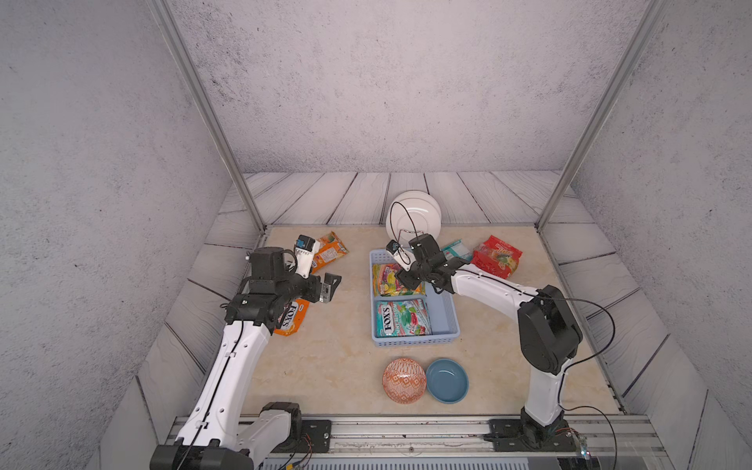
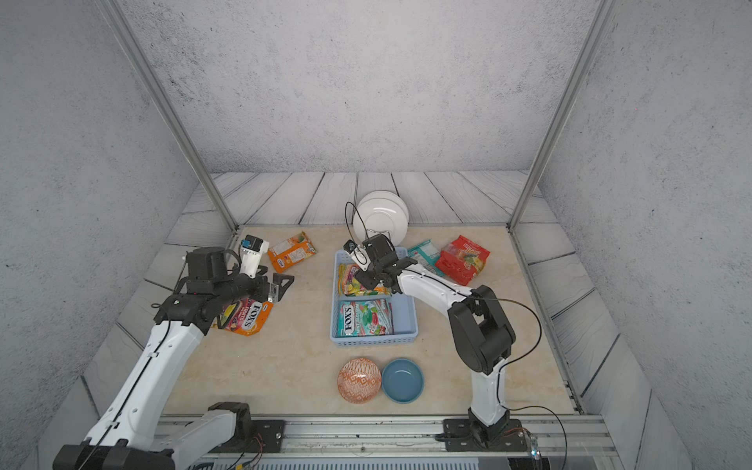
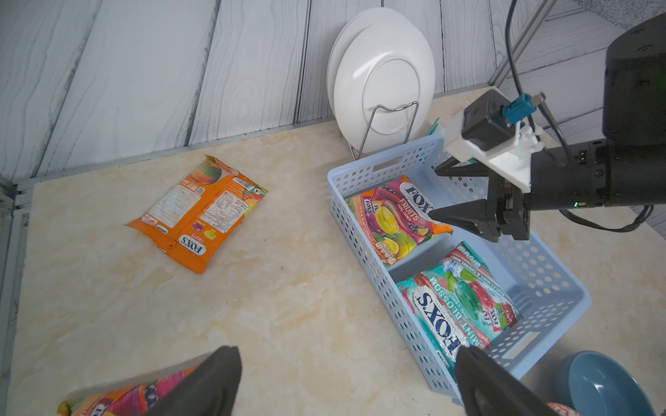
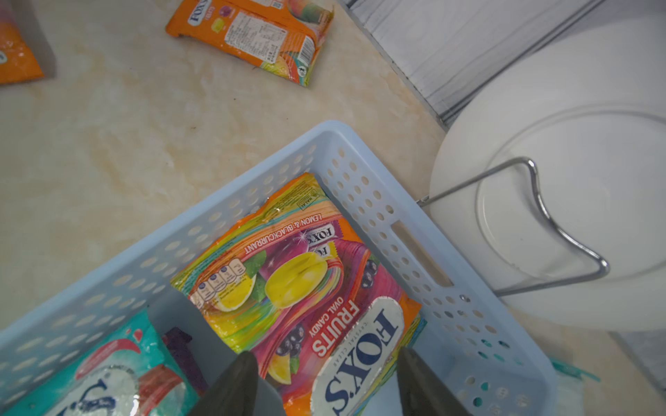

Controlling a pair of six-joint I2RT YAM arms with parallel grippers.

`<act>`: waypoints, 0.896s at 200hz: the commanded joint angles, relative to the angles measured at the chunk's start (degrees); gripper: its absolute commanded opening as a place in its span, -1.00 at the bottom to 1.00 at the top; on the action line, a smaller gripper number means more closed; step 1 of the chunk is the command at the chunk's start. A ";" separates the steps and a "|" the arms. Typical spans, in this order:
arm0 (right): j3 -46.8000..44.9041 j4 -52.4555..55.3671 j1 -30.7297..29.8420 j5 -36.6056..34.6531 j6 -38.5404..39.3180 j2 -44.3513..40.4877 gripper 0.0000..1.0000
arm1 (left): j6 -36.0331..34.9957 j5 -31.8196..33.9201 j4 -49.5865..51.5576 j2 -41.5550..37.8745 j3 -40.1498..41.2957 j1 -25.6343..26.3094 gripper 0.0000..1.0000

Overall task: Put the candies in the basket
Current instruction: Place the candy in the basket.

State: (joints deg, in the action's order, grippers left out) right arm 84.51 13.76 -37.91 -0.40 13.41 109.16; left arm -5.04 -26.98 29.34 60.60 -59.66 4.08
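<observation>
The light blue basket (image 1: 447, 321) holds two candies: a pink-yellow FOX'S fruits bag (image 4: 306, 284) in its far compartment and a teal mint bag (image 1: 401, 317) in the near one. My right gripper (image 4: 324, 381) hangs open just above the fruits bag, which lies loose between the fingers. On the table lie an orange bag (image 1: 331, 250) at the far left, an orange FOX'S bag (image 2: 246, 317) partly under my left arm, a teal bag (image 1: 457, 248) and a red bag (image 1: 498, 256) right of the basket. My left gripper (image 3: 346, 363) is wide open and empty over bare table.
White plates (image 1: 415, 213) stand in a wire rack just behind the basket, close to my right wrist. An orange patterned bowl (image 1: 404, 380) and a blue bowl (image 1: 447, 380) sit in front of the basket. Frame posts mark the far corners.
</observation>
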 commanded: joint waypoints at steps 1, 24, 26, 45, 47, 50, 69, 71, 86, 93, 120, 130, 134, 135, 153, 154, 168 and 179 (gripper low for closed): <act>3.21 1.84 0.02 -3.15 -9.81 3.51 0.36 | 0.38 0.09 -0.47 0.34 -0.81 -0.25 0.98; 4.03 1.54 0.01 -4.84 -10.42 7.11 0.36 | 0.02 0.20 -0.72 0.13 -0.31 -0.26 0.98; 4.14 1.64 0.03 -4.86 -10.60 7.38 0.36 | 0.00 0.36 -0.59 0.18 -0.33 -0.31 0.98; 5.38 3.09 -0.04 -5.39 -11.87 10.43 0.36 | 0.03 0.80 -0.24 0.23 -0.80 -0.36 0.98; 5.51 3.11 -0.03 -5.35 -11.95 10.85 0.36 | 0.14 0.75 -0.34 0.16 -0.74 -0.31 0.98; 5.70 3.19 -0.02 -5.39 -12.00 11.32 0.36 | 0.12 0.64 -0.50 0.06 -0.72 -0.36 0.98; 7.63 5.05 0.02 -5.57 -11.96 15.09 0.36 | -0.10 0.24 -0.89 -0.01 0.00 -0.35 0.98; 7.85 5.47 -0.02 -5.64 -12.06 15.52 0.36 | -0.09 0.37 -0.78 0.01 -0.01 -0.31 0.98; 8.20 6.65 -0.02 -5.84 -13.32 17.15 0.36 | -0.20 1.37 0.04 0.08 -0.78 -0.47 0.98; 7.76 6.39 -0.01 -5.61 -13.83 17.46 0.36 | -0.23 1.49 -0.18 -0.03 -0.68 -0.45 0.98; 7.58 6.56 -0.03 -4.58 -15.03 17.28 0.36 | -0.74 1.84 -0.86 0.10 0.12 -0.42 0.98; 7.45 6.98 -0.02 -4.70 -15.24 15.84 0.37 | -0.89 2.94 -0.28 0.31 -0.59 -0.43 0.98; 7.28 6.91 0.00 -4.69 -15.30 15.19 0.36 | -0.94 3.29 -0.23 0.39 -0.68 -0.42 0.98; 7.26 6.86 -0.03 -4.69 -15.28 15.02 0.36 | -0.94 3.36 -0.19 0.39 -0.70 -0.40 0.98; 7.27 6.84 0.01 -4.13 -15.17 12.27 0.37 | -1.36 4.34 -1.09 0.40 -0.32 -0.41 0.98; 7.35 6.91 0.02 -4.11 -15.17 12.11 0.37 | -1.37 4.37 -1.11 0.44 -0.26 -0.44 0.98; 8.49 8.76 0.03 -4.08 -15.21 9.93 0.37 | -1.98 5.14 -0.72 0.62 -0.41 -0.46 0.98; 8.46 9.61 0.03 -4.10 -15.62 7.50 0.38 | -2.37 6.41 0.03 0.97 -0.97 -0.51 0.98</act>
State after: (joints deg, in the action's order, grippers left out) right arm 92.18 18.22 -37.91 -4.89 -0.75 123.28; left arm -5.82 -23.16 29.32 61.01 -59.66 4.08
